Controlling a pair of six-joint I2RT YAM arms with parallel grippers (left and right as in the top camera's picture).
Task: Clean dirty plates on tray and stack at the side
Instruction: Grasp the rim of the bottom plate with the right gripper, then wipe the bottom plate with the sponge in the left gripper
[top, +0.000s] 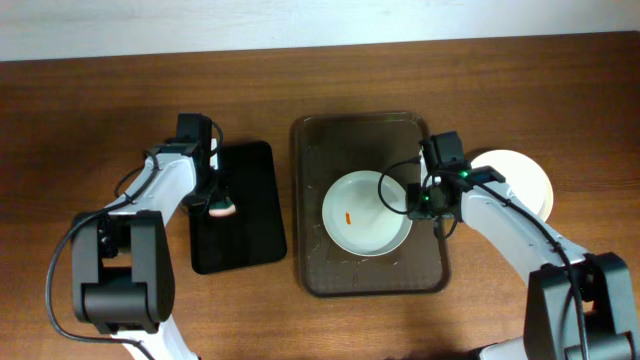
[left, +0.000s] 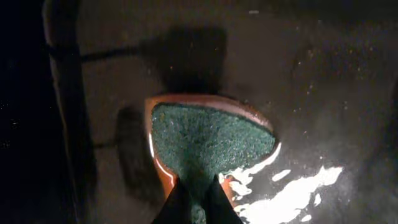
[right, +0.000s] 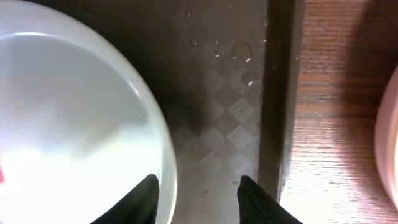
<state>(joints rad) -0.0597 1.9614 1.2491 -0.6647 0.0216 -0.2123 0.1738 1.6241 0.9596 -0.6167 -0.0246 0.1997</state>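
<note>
Straddles plate (right: 74, 112) rim with right gripper (right: 198, 183) spread; pinches sponge (left: 208, 137) in left gripper (left: 198, 186). Risks skidding plate across wet tray (right: 217, 130) below if closed off-centre.

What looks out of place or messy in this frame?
The plate on the tray has a small orange smear near its centre, and water droplets dot the tray floor beside the plate's rim. Nothing looks tipped or broken.

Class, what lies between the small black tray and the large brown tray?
Between black tray and brown tray, only bare table, per the overhead view.
</note>
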